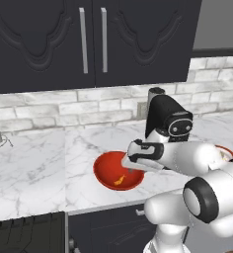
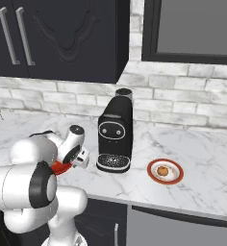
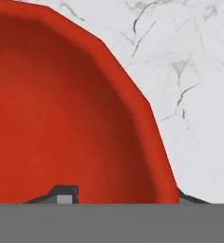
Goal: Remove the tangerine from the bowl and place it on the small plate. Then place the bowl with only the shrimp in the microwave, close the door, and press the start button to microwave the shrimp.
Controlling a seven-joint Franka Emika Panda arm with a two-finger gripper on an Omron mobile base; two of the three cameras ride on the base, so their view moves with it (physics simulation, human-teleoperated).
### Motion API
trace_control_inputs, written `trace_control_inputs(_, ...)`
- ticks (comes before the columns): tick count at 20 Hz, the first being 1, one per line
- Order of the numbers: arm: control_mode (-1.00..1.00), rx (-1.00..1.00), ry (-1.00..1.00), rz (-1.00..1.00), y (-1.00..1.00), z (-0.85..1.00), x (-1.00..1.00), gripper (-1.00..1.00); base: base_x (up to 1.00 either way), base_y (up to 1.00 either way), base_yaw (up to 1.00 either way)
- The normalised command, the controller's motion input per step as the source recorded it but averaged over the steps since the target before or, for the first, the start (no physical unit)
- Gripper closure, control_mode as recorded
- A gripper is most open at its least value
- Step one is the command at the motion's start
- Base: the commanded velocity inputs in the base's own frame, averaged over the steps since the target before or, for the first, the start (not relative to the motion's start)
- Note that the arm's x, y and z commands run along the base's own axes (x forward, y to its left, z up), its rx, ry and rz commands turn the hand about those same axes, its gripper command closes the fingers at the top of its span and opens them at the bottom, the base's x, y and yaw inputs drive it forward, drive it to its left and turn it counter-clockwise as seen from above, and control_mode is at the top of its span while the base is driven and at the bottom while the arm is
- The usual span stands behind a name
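Observation:
The red bowl (image 1: pixel 106 170) sits on the marble counter near its front edge, with the curved orange shrimp (image 1: pixel 120 180) lying in it. My gripper (image 1: pixel 132 169) reaches down at the bowl's right rim. In the hand view the gripper (image 3: pixel 128 197) straddles the bowl (image 3: pixel 61 109): one fingertip (image 3: pixel 64 193) is inside, the other just outside the rim, with a gap left on the inner side. The tangerine (image 2: pixel 163 170) rests on the small plate (image 2: pixel 152 175) to the right. The microwave (image 2: pixel 197 29) hangs at the upper right; only its lower part shows, so I cannot tell how its door stands.
A black coffee machine (image 2: pixel 115 139) stands right behind the bowl, between it and the plate. Dark wall cabinets (image 1: pixel 89 39) hang above the brick backsplash. Open marble counter (image 1: pixel 34 163) spreads to the left of the bowl.

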Motion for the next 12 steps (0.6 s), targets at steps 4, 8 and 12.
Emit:
trace_control_inputs(4, -1.00, 0.00, 0.00, 0.03, 0.07, -0.39, 0.00, 1.00, 0.00, 0.00, 0.00)
trace_control_inputs(8, -1.00, 0.01, 0.00, 0.01, 0.09, -0.04, -0.03, 1.00, 0.00, 0.00, 0.00)
trace_control_inputs(12, -1.00, 0.00, 0.00, 0.00, 0.17, 0.35, -0.19, 1.00, 0.00, 0.00, 0.00)
